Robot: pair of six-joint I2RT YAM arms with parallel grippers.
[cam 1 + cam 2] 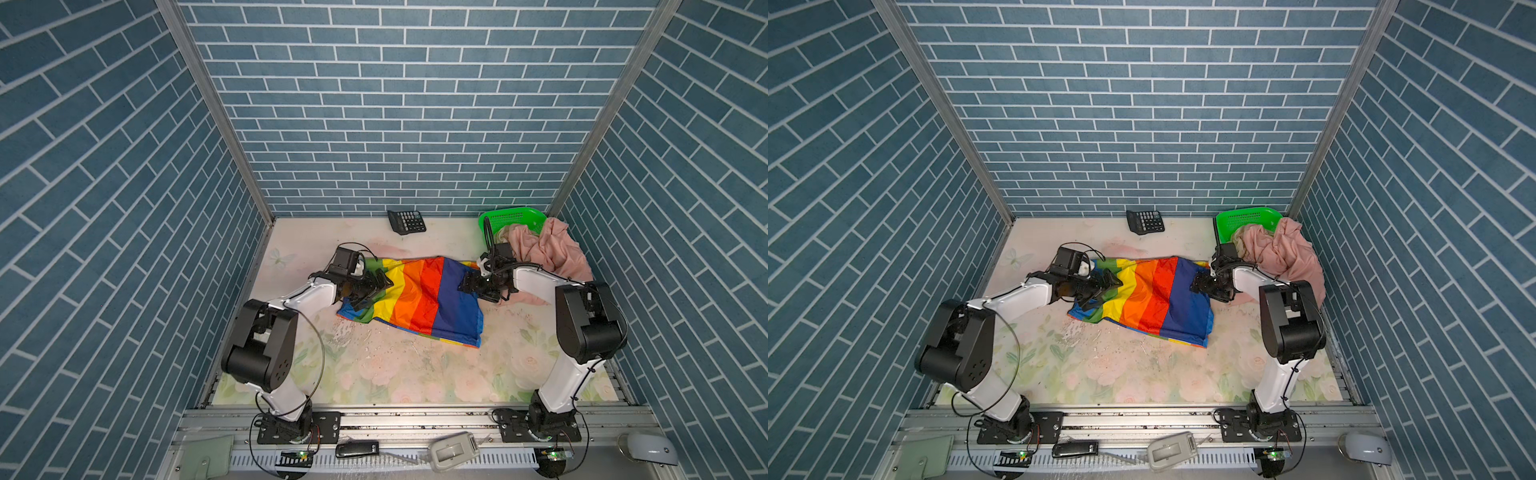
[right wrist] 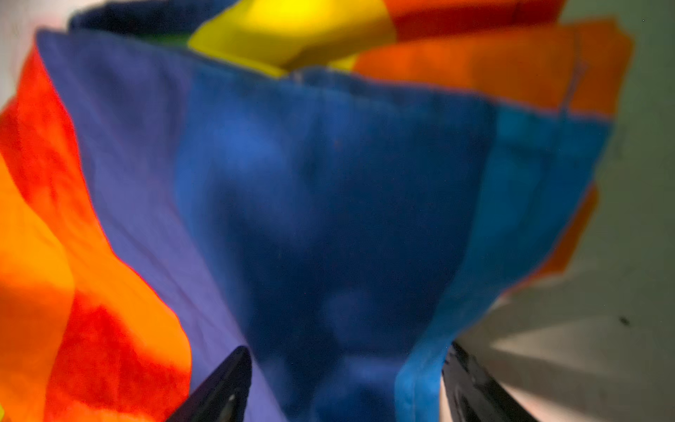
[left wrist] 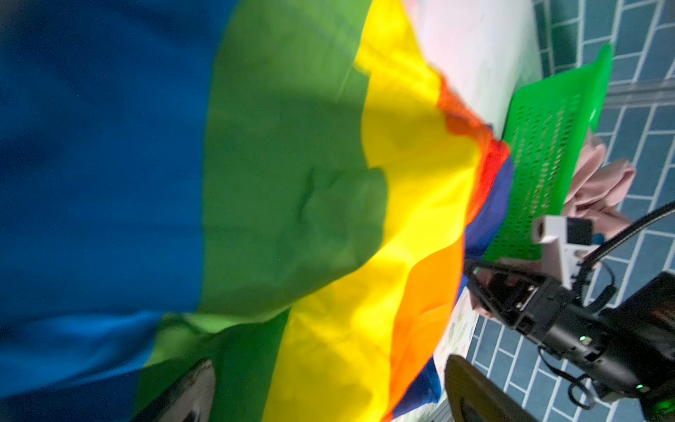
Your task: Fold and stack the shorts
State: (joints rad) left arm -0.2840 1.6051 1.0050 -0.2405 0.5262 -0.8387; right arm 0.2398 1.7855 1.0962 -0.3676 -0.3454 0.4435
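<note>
Lab test booth, brick-print walls (image 1: 395,104), aluminium frame (image 1: 214,104)

1. The left arm (image 1: 309,294) rises from its base at the lower left of both top views, elbow bent high, forearm reaching in toward the middle.
2. The left end effector (image 1: 374,293) sits low, with its jaws spread wide.
3. The right arm (image 1: 536,278) mirrors it from the lower right.
4. The right end effector (image 1: 465,286) points toward the centre, its jaws also well parted.
</note>
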